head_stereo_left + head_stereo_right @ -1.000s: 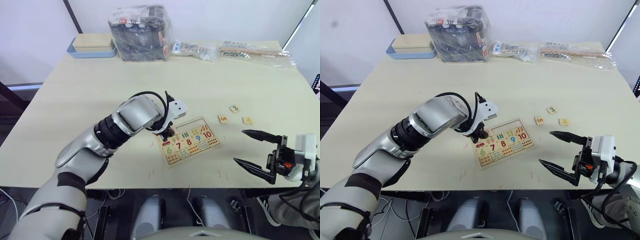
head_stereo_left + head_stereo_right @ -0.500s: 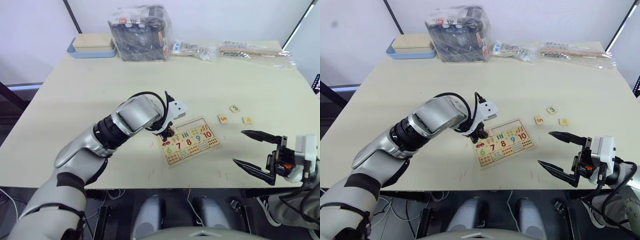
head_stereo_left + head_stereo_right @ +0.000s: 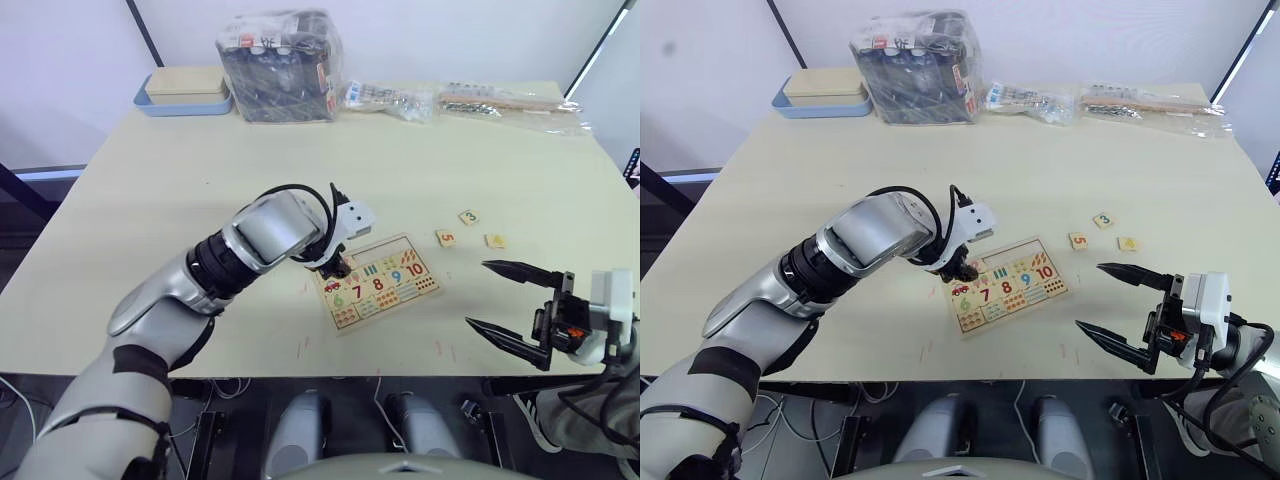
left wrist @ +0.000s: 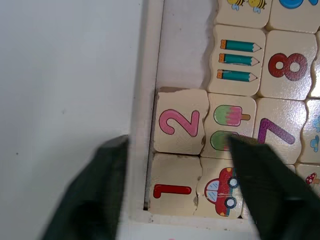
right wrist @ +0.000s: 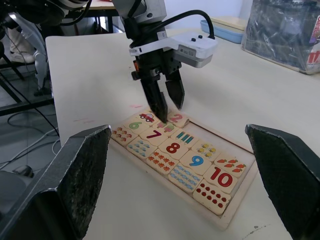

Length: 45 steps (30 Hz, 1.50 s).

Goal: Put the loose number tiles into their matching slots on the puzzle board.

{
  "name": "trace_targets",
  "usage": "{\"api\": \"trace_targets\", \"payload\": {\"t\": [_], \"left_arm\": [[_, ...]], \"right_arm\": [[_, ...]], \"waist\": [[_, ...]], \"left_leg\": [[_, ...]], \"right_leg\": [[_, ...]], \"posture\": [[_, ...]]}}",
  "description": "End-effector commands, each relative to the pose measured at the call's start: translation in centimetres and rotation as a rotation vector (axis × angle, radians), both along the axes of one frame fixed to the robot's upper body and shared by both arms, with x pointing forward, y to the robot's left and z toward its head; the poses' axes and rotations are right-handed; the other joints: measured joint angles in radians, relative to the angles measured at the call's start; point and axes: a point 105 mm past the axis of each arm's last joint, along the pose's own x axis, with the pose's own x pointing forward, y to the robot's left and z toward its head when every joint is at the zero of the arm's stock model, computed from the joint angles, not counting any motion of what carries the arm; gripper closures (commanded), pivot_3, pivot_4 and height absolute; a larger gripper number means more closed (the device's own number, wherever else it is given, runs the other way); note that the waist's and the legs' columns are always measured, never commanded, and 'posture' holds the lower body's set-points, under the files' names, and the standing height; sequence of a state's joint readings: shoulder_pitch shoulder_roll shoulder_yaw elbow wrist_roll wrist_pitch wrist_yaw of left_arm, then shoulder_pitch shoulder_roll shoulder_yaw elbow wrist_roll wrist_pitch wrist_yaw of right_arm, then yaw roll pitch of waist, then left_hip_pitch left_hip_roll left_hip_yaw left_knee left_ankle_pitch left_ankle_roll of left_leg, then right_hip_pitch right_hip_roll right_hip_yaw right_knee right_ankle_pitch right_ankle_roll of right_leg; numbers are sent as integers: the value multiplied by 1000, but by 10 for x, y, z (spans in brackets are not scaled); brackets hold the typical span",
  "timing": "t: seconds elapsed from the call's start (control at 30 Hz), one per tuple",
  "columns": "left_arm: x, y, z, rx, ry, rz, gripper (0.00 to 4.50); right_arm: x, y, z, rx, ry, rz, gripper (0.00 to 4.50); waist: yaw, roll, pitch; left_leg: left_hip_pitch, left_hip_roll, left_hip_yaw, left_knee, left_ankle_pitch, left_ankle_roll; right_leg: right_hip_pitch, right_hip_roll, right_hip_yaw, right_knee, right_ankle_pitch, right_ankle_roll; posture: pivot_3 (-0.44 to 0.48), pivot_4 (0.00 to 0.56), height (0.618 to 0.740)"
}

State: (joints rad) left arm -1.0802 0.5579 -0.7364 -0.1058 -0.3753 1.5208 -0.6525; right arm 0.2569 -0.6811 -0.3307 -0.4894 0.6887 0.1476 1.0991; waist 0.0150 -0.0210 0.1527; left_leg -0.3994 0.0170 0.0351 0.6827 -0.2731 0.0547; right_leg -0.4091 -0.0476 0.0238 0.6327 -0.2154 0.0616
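Tile 2 (image 4: pixel 180 126) sits slightly askew in its slot between the left gripper's (image 4: pixel 175 185) parted fingers; pressing it flat would seat it.

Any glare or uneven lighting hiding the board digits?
Left wrist view: even light, with only a faint speckled sheen across the puzzle board; the 2 tile and 1 tile read clearly. Left eye view: glints on the plastic-wrapped box; the table is evenly lit with no hard glare.

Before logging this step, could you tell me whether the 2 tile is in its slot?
In: the 2 tile sits slightly askew within the puzzle board, above the 1, the left gripper open.
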Motion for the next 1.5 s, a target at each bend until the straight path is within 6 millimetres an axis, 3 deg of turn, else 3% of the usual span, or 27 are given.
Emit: {"api": "trace_targets", "payload": {"t": [0.03,0.1,0.23,0.33,0.4,0.63,0.73,0.83,1.07,1.1,1.5], "left_arm": [[0,-3,7,-14,-38,-28,16],[2,-2,13,-40,-60,-22,16],[0,4,51,-181,-90,-80,16],[2,14,65,-232,-136,-109,16],[1,6,78,-412,-166,-193,16],[11,15,77,-506,-191,-315,16],[13,12,62,-513,-205,-371,16],[16,11,49,-511,-220,-398,685],[17,12,21,-498,-229,-445,4180],[16,13,17,-493,-230,-452,4451],[12,16,-15,-452,-218,-444,4451]], "right_arm": [[-2,0,8,2,-46,0,0],[-2,1,8,3,-47,1,0],[-3,1,8,3,-48,-3,0],[-3,0,8,3,-48,-4,0],[-2,0,8,4,-48,-3,0],[1,1,8,6,-48,3,0],[2,1,8,7,-46,6,0],[2,1,8,6,-45,7,0],[3,0,7,4,-41,2,0],[3,-1,7,5,-40,1,0],[2,-1,5,7,-35,-6,0]], "waist": [[0,0,0],[0,0,0],[-2,0,0],[-2,1,0],[0,2,-1],[1,1,0],[0,1,-1],[1,1,0],[1,1,0],[1,1,0],[1,1,-1]], "left_leg": [[0,0,0,0,0,0],[0,0,0,0,0,0],[0,1,0,0,0,0],[0,1,0,0,0,0],[1,1,0,0,0,0],[0,-1,0,1,0,0],[0,-4,0,0,0,0],[0,-4,0,1,0,0],[0,-4,0,1,0,0],[0,-4,0,1,0,0],[0,-1,0,1,0,0]], "right_leg": [[0,0,0,0,0,0],[0,0,0,0,0,0],[0,0,0,0,0,0],[0,0,0,0,-1,-1],[0,0,0,1,-1,-1],[0,-1,-1,0,-1,-2],[0,-1,-1,0,-1,-2],[0,-1,-1,0,0,-1],[0,-1,-1,0,0,0],[0,-1,-1,0,0,0],[0,-1,-1,0,0,0]], "posture": [[0,150,740],[0,150,740],[0,150,740],[0,150,740],[0,150,740],[0,150,740],[0,150,740],[0,150,740],[0,150,740],[0,150,740],[0,150,740]]}}
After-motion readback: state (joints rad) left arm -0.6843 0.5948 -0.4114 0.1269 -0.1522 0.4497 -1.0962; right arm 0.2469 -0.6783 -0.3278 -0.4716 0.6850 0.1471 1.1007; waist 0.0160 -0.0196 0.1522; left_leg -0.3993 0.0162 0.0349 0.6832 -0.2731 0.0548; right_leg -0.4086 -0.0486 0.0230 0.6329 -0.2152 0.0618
